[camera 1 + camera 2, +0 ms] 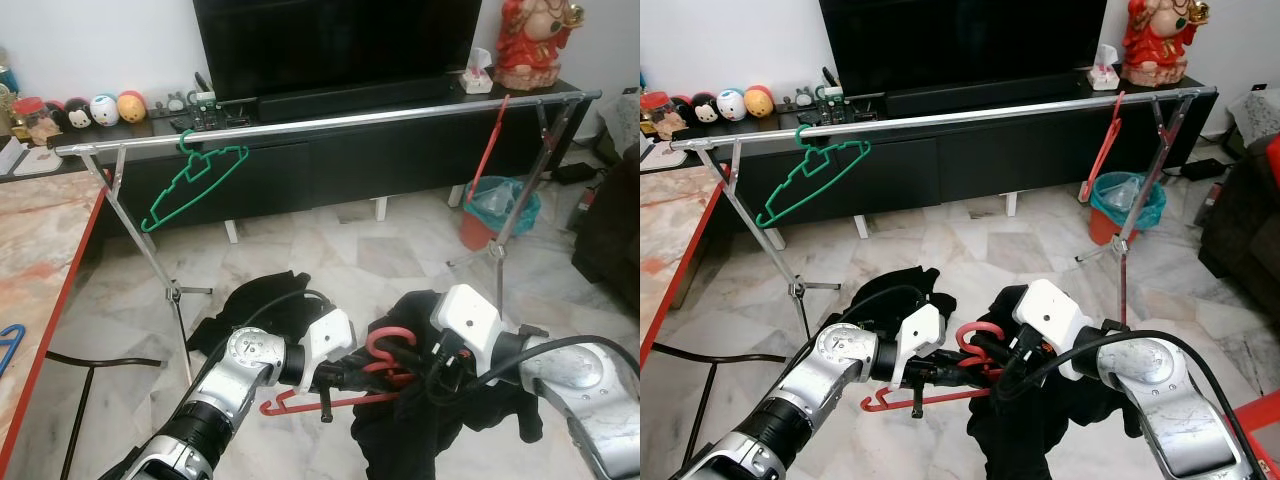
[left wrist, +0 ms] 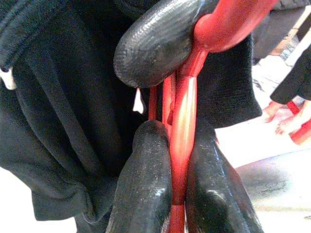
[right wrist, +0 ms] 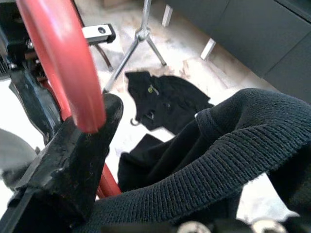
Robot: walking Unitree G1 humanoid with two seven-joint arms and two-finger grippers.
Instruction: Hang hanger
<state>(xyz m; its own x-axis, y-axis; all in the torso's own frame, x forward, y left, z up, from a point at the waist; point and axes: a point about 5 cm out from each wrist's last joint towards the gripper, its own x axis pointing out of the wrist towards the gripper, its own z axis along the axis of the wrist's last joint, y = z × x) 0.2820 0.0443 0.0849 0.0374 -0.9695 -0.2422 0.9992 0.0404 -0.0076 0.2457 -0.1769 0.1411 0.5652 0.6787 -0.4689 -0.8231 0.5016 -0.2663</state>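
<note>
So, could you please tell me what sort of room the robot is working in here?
Most likely a home living room: a large television on a long black TV cabinet, a marble floor, and a metal clothes rail holding hangers.

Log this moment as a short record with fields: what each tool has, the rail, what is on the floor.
left tool: shut on the red plastic hanger
right tool: at the hanger's hook with the black knit garment; grip unclear
silver clothes rail: holds a green plastic hanger and another red hanger
floor: black clothes pile on marble tiles
</note>
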